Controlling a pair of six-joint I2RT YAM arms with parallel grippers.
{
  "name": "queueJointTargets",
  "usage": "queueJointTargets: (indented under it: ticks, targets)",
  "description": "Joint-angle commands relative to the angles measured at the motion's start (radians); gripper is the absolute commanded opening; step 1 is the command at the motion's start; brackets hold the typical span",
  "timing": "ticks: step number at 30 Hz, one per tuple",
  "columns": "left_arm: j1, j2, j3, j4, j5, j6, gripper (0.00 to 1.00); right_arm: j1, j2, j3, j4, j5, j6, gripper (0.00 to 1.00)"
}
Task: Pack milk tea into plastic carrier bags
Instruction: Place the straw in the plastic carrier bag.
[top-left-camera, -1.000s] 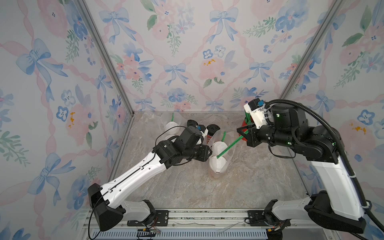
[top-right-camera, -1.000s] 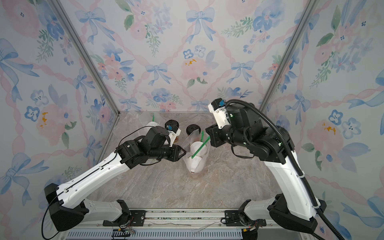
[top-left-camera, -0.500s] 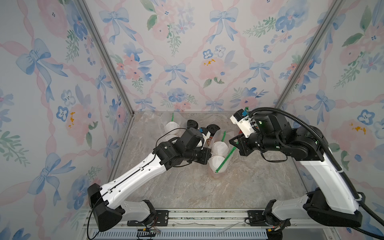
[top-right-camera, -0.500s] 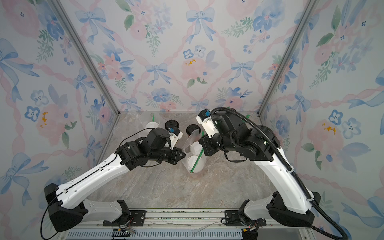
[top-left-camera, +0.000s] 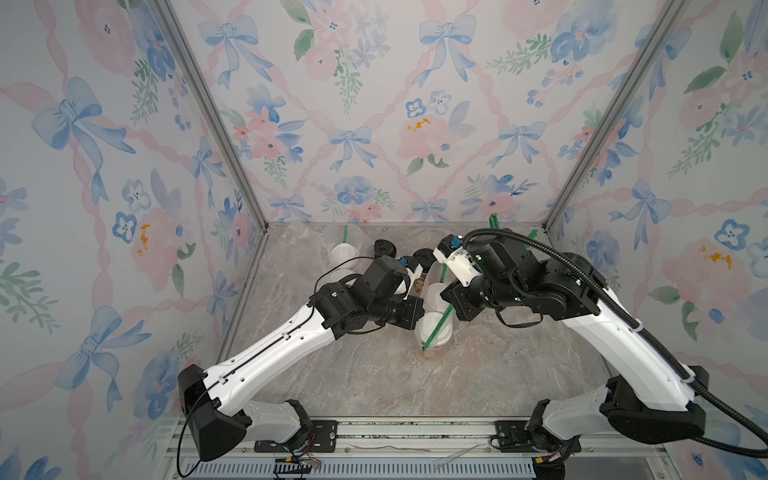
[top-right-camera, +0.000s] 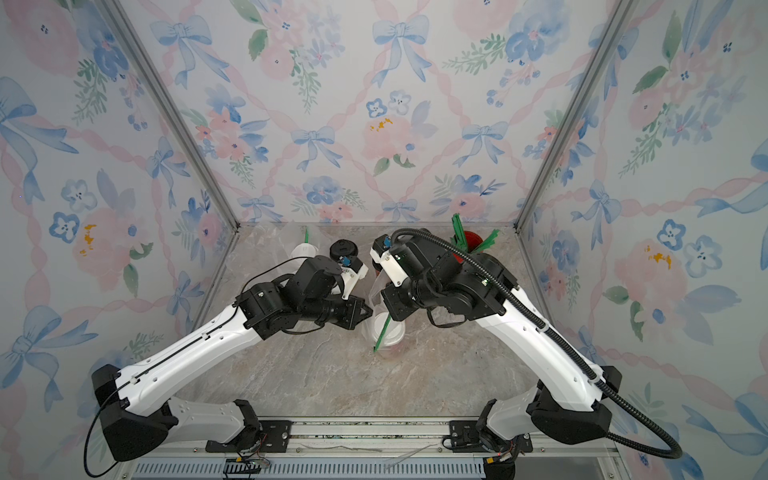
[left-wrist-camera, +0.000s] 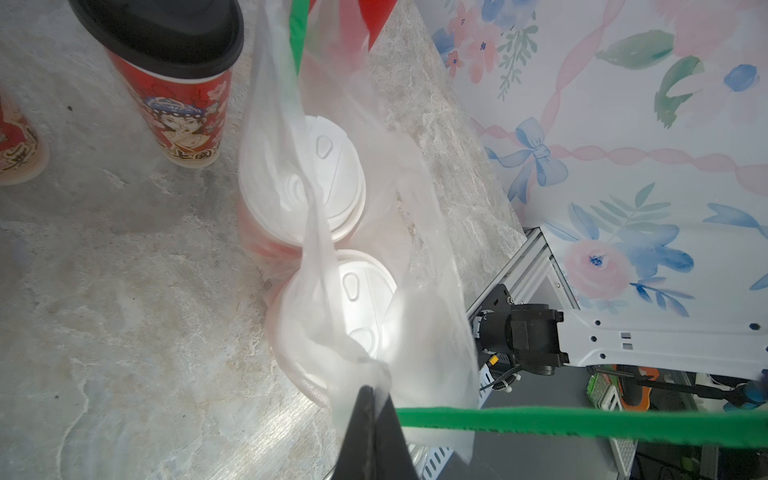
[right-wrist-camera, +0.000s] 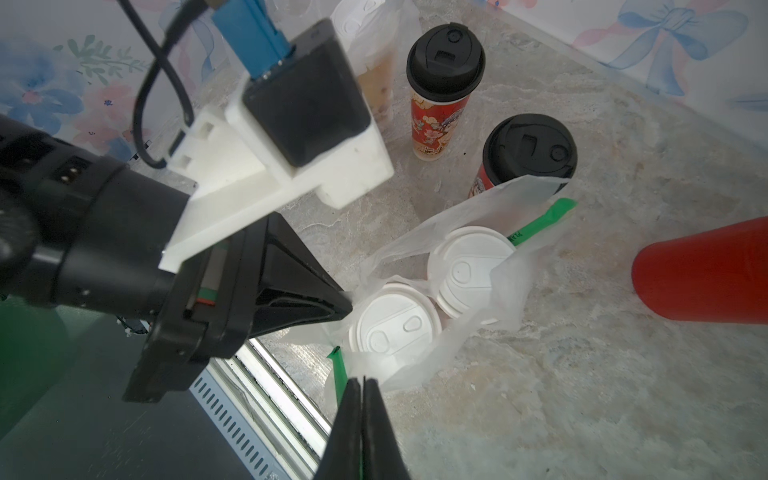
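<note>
A clear plastic carrier bag (left-wrist-camera: 419, 232) stands mid-table with two white-lidded milk tea cups (left-wrist-camera: 320, 174) (right-wrist-camera: 395, 328) inside. My left gripper (left-wrist-camera: 371, 390) is shut on a bunched piece of the bag's rim, just above the nearer cup (top-left-camera: 434, 328). My right gripper (right-wrist-camera: 362, 380) is shut on a green straw (right-wrist-camera: 337, 370) that slants down over the bag mouth (top-left-camera: 436, 328). Two black-lidded red cups (right-wrist-camera: 444, 54) (right-wrist-camera: 530, 151) stand bare behind the bag. Another bag with white-lidded cups (top-left-camera: 343, 251) and a green straw sits at the back left.
A plain red cup (top-right-camera: 469, 241) holding green straws stands at the back right, close behind my right arm. Both wrists crowd together over the bag. The marble table (top-left-camera: 374, 382) ends at a metal rail in front, with walls on three sides.
My left gripper has shut on the bag's rim. My right arm has swung left and down, carrying the green straw over the bag.
</note>
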Motion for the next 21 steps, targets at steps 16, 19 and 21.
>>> queueJointTargets:
  ticks: [16, 19, 21]
  targets:
    - [-0.004, 0.015, 0.039, -0.009, 0.007, 0.01, 0.0, 0.025, -0.075, 0.069, 0.056, 0.108, 0.0, 0.03]
    - [-0.003, 0.01, 0.042, -0.009, 0.008, 0.009, 0.0, 0.025, -0.071, 0.043, 0.074, 0.089, -0.001, 0.03]
    - [-0.003, 0.008, 0.043, -0.009, 0.005, 0.009, 0.0, 0.025, -0.061, 0.026, 0.079, 0.061, -0.002, 0.03]
